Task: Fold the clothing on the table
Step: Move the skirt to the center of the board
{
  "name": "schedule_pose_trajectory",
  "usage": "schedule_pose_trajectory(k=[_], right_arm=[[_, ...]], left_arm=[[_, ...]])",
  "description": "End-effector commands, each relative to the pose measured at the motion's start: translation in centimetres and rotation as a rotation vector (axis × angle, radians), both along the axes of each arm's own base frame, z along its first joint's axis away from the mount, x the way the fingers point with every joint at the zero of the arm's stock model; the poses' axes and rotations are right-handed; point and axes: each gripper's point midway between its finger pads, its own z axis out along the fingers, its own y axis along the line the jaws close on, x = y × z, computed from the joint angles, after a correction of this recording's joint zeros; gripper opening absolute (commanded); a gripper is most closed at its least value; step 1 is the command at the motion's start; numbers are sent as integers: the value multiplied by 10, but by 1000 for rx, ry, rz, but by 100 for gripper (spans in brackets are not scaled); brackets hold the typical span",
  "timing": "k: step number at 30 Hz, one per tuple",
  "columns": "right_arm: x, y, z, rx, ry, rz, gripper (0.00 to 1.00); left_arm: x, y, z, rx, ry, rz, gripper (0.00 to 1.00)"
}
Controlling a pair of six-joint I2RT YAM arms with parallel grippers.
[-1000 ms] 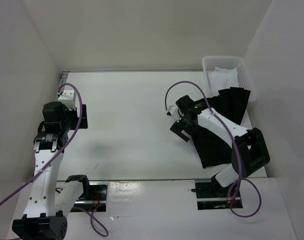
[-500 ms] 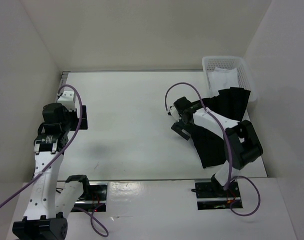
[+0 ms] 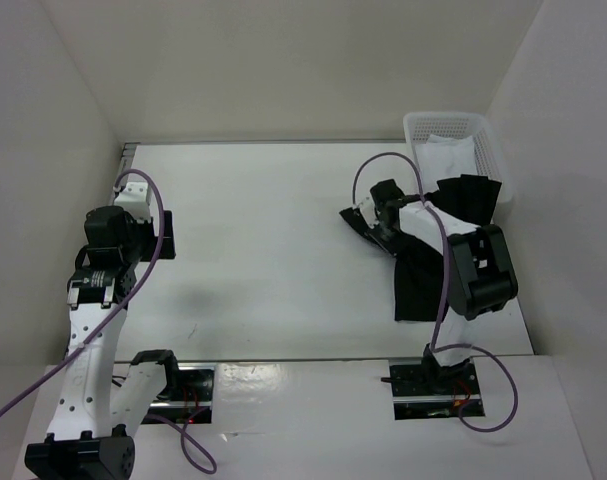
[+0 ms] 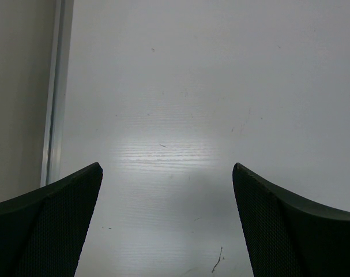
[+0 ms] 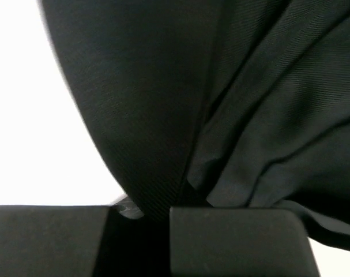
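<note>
Black clothing (image 3: 419,285) — just beside white mesh basket (image 3: 443,117) | white cloth (image 3: 449,155) inside

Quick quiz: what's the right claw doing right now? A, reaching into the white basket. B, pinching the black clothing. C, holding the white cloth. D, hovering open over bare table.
B: in the right wrist view the right claw is shut, with a fold of the black clothing pinched in it.
</note>
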Motion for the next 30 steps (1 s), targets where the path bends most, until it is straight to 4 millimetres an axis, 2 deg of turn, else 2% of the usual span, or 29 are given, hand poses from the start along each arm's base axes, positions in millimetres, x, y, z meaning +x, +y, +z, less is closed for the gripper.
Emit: schedule_pose_trajectory(k=[1, 2, 3, 4, 5, 6, 8, 10, 13, 15, 16, 17, 18, 20, 23, 25, 27, 29, 30], right_arm=[[15, 64, 85, 195, -163, 138, 0], [12, 76, 101, 215, -187, 171, 0], [12, 87, 125, 234, -223, 192, 0], [4, 106, 146, 272, -255, 240, 0], [2, 114, 159, 283, -275, 262, 0], [-4, 129, 179, 316, -297, 295, 0], [-10, 140, 202, 345, -338, 321, 0], [-21, 159, 220, 385, -356, 371, 0], [-36, 179, 220, 412, -337, 428, 0], [-38, 183, 198, 413, -279, 437, 4], [-36, 190, 193, 416, -281, 447, 26], [-36, 190, 182, 412, -263, 437, 86], [-34, 192, 175, 409, -257, 436, 97], [-31, 195, 166, 415, -268, 437, 99], [-19, 184, 157, 361, -329, 386, 99], [-2, 160, 152, 277, -381, 297, 99], [11, 131, 133, 207, -346, 194, 99], [13, 118, 127, 178, -312, 145, 99], [11, 120, 126, 186, -297, 151, 99]], left_arm=[[4, 0, 9, 12, -42, -18, 99], [4, 0, 9, 12, -42, -18, 99], [4, 0, 9, 12, -42, -18, 99], [5, 0, 7, 11, -33, -18, 99], [5, 0, 7, 11, -33, -18, 99], [5, 0, 7, 11, -33, -18, 99], [5, 0, 7, 11, -33, -18, 99], [5, 0, 7, 11, -33, -18, 99], [5, 0, 7, 11, -33, -18, 99], [5, 0, 7, 11, -33, -18, 99], [5, 0, 7, 11, -33, -18, 99], [5, 0, 7, 11, -33, -18, 99], [5, 0, 7, 11, -33, -18, 99], [4, 0, 9, 12, -42, -18, 99], [4, -2, 9, 15, -42, -32, 99], [4, -3, 9, 10, -42, -40, 99], [4, -3, 9, 10, -42, -40, 99], [5, -5, 9, 6, -43, -48, 99], [5, -7, 9, 1, -43, -56, 99]])
